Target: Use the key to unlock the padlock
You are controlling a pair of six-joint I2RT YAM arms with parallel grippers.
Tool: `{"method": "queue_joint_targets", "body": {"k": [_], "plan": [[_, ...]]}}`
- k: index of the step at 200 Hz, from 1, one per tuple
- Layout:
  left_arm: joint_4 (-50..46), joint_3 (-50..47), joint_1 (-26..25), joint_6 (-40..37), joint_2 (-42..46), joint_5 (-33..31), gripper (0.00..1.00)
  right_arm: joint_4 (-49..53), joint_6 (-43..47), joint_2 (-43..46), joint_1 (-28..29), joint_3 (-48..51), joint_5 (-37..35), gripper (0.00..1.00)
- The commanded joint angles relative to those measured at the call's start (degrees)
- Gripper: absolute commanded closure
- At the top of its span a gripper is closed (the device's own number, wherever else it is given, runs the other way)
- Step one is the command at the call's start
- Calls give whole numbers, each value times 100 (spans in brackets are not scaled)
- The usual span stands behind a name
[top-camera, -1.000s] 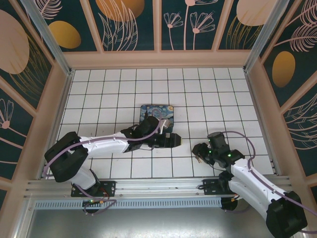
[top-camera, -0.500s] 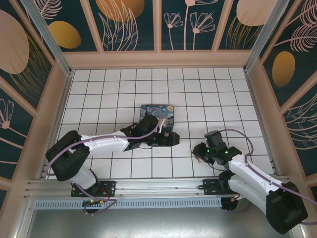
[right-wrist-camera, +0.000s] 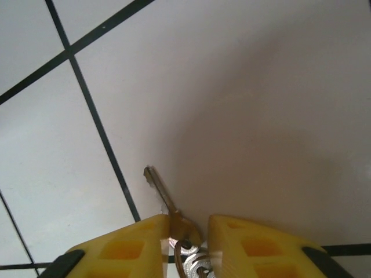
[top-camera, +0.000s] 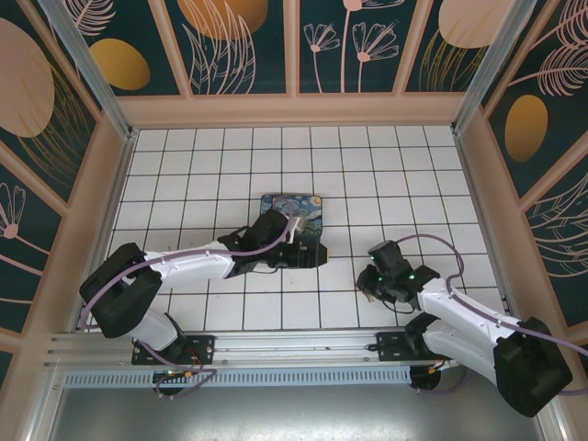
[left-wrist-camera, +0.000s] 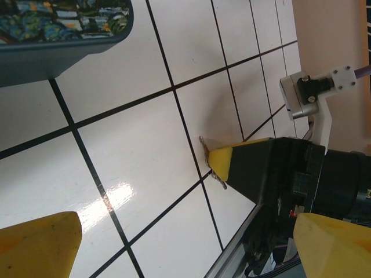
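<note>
Right hand [right-wrist-camera: 188, 227] is closing around key's bow, blade pointing forward, low over desk [top-camera: 413, 184]. It has barely moved from a second ago. Left hand [top-camera: 316, 255], fingers spread, is pulling back toward painted box [top-camera: 289, 209]. Cannot tell where padlock is sitting, so insertion looks premature.

The counter [top-camera: 184, 165] was a spread of glossy white tiles with dark grout lines. A blue-and-yellow swirl-painted box [top-camera: 276, 204] sat flat on it near the middle. To the near right of that box, the key [right-wrist-camera: 168, 202] lay with its blade on a tile just beside a grout line, its head between the right hand's [right-wrist-camera: 188, 223] closing fingers.
</note>
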State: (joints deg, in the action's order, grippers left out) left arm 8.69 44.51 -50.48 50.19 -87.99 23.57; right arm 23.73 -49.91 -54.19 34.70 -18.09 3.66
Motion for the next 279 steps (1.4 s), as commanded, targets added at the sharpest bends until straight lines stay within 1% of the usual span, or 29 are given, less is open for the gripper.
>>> {"method": "queue_joint_targets", "body": {"k": [1, 38, 89, 105, 145, 154, 162, 174, 183, 200, 214, 237, 244, 256, 279], "plan": [[-102, -83, 64, -173, 185, -11, 6, -477, -76, -435, 209, 184, 113, 75], [-128, -118, 111, -246, 229, -28, 6, -551, -146, -726, 387, 129, -13, 78], [-156, -120, 126, -350, 185, -21, 6, -850, -232, -705, 598, 169, -137, 83], [-225, -66, 127, -417, 179, -45, 7, -812, -280, -646, 650, 151, -202, 87], [-382, 163, 131, -580, 146, -80, 7, -513, -157, -204, 696, -112, -400, 92], [-321, 198, 127, -501, 116, 5, 7, -492, -81, -118, 694, -141, -419, 94], [-94, 167, 126, -325, 91, 206, 8, -483, -19, -43, 695, -134, -428, 97], [269, 91, 109, -65, 21, 489, 9, -492, 48, 29, 692, -95, -428, 98], [375, 69, 100, -2, -11, 534, 10, -482, 90, 83, 696, -77, -428, 98], [277, 115, 100, -54, -32, 406, 11, -399, 125, 178, 701, -72, -478, 98], [400, 60, 100, -7, -80, 438, 14, -385, 165, 270, 690, -90, -518, 98], [731, -25, 55, 85, -255, 611, 23, -447, 258, 406, 690, -173, -474, 99], [833, -46, 37, 68, -294, 689, 26, -443, 311, 442, 695, -235, -306, 99], [1276, -158, 31, 146, -344, 901, 32, -397, 390, 501, 695, -361, -259, 99], [2026, -248, 39, 211, -631, 1347, 41, -334, 494, 483, 679, -540, -110, 99]]}}
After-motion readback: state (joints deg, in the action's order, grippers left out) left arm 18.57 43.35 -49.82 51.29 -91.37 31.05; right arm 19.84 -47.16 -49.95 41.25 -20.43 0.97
